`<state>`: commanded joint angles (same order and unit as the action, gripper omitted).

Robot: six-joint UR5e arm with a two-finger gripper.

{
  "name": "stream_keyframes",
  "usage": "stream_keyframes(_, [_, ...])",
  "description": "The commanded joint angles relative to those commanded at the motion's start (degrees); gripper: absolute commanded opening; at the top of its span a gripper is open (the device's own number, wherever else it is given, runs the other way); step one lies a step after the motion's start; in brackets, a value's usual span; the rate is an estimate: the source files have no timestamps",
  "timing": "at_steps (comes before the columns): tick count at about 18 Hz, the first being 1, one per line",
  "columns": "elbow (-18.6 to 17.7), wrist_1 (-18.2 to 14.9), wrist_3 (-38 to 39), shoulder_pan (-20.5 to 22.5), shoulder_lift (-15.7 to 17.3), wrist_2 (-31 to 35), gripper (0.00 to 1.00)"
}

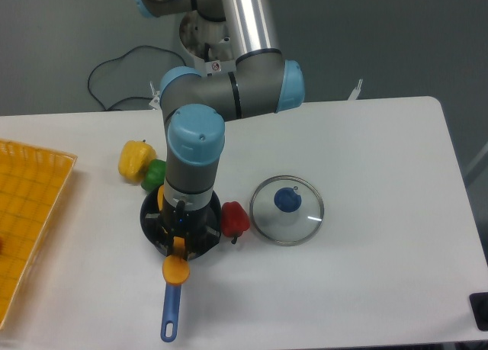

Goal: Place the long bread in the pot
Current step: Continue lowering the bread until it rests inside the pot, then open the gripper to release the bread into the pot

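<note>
Gripper (178, 242) clamps the long bread (176, 269) low over the pot (152, 226) w/ release left; not yet in.

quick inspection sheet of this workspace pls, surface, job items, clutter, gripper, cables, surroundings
surface: white table, partly occupied.
job's things: long bread held end-on in the gripper, its orange end over the start of the blue handle; pot black, mostly hidden under the arm's wrist.
clutter: yellow pepper and green pepper touching, behind the pot; red pepper right of the pot; glass lid with blue knob lying flat; orange basket at the left edge.
grippers: gripper pointing down over the pot, shut on the bread.
cables: black cable looped behind the table.
surroundings: grey floor; dark object at lower right, unidentifiable.
</note>
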<state>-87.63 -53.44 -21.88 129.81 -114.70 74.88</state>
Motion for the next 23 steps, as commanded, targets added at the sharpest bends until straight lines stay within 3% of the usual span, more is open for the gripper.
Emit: stream_keyframes(23, [-0.2,-0.1,-3.3,-0.2,-0.9,1.9,0.35])
